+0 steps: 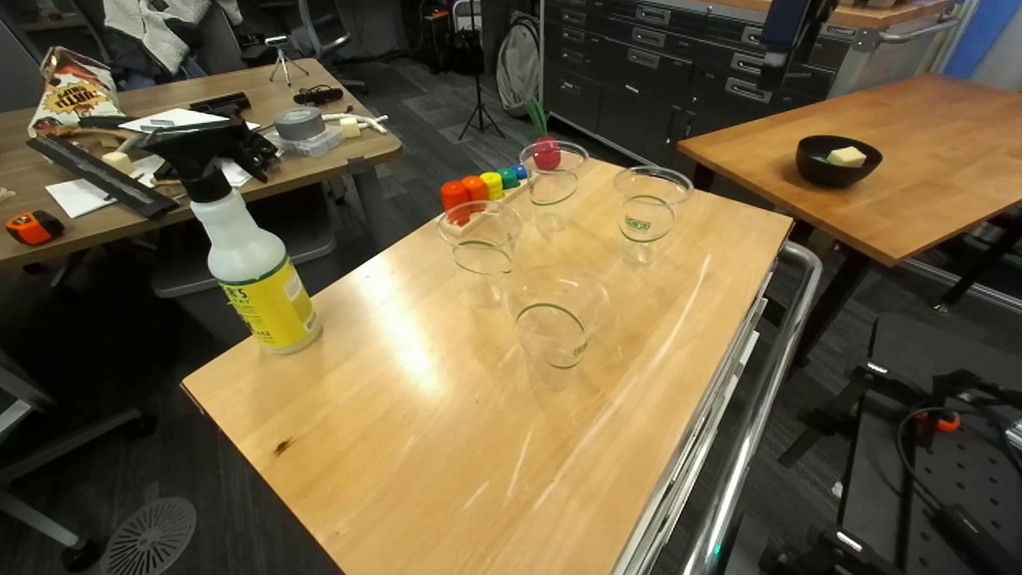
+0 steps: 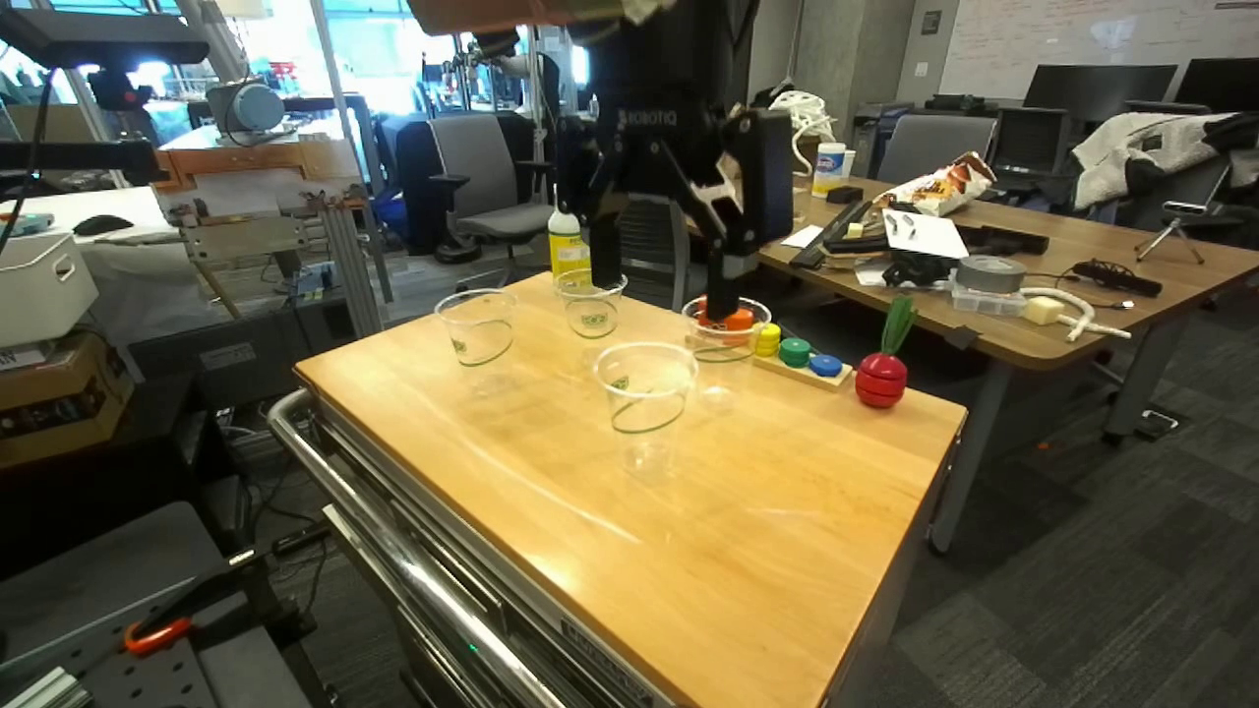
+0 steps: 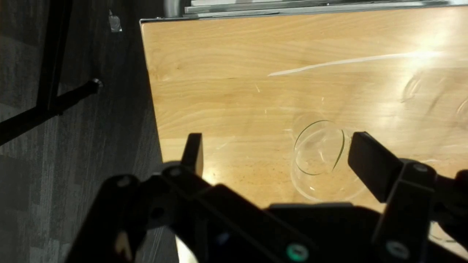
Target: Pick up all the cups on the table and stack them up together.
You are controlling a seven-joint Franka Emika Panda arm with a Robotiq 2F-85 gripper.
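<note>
Closest to the lens in the wrist view, the gripper (image 3: pixel 276 155) stands with its two fingers (image 3: pixel 373 166) spread wide. Below them, in the gap as seen from there, one clear plastic cup (image 3: pixel 323 160) rests on the light wooden table (image 3: pixel 226 62), nearer the finger at the picture's right.

In an exterior view, a white spray bottle (image 1: pixel 263 283) with a black trigger stands near the table's edge. Past it, upright and apart, are the nearest cup (image 1: pixel 557 319), the leftmost cup (image 1: pixel 481 247), the far cup (image 1: pixel 552 192) and the rightmost cup (image 1: pixel 648 214), four in all. On a darker wooden table (image 1: pixel 942 152) at the picture's right sits a black bowl (image 1: pixel 830 177) holding a pale block (image 1: pixel 846 156).

In an exterior view, the gripper hangs over the table, its fingers well apart; one fingertip crosses a cup's rim in the line of sight. A thin wooden strip (image 2: pixel 836 383) bearing coloured blocks (image 2: pixel 795 352) runs out from behind that cup, and just beside its end stands a red, radish-like toy (image 2: pixel 881 381) with a green top. Beyond is a cluttered desk (image 2: pixel 1225 265) with a snack bag (image 2: pixel 939 187) and grey tape (image 2: pixel 989 275).
</note>
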